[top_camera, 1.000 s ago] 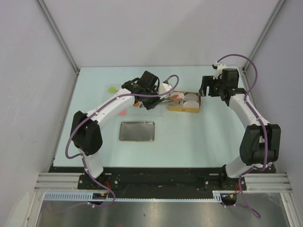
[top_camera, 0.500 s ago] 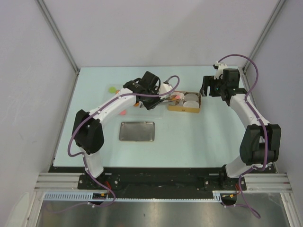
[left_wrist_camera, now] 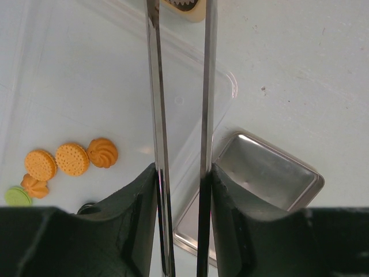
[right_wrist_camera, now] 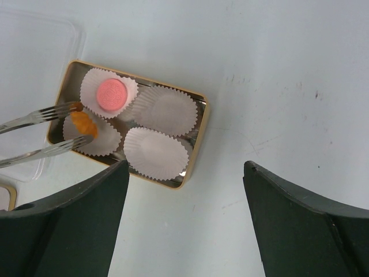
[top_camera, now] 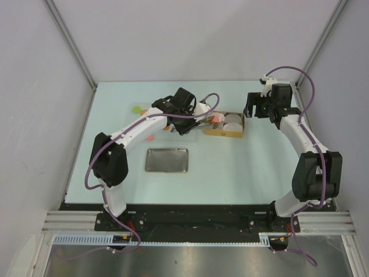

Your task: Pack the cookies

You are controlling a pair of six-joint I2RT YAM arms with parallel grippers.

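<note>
Currently 1 orange cookie [right_wrist_camera: 84, 123] is pinched by tongs [right_wrist_camera: 36, 116] gripped in the left jaws, over a paper cup [right_wrist_camera: 107, 142] in the box [right_wrist_camera: 199, 124] toward the table's far edge; gentle release is needed next. Right jaws are spread, empty.

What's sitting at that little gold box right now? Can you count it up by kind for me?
White paper cups: 4
Pink cookie, in a cup: 1
Orange cookie, between the tongs over a cup: 1
Total: 6
</note>
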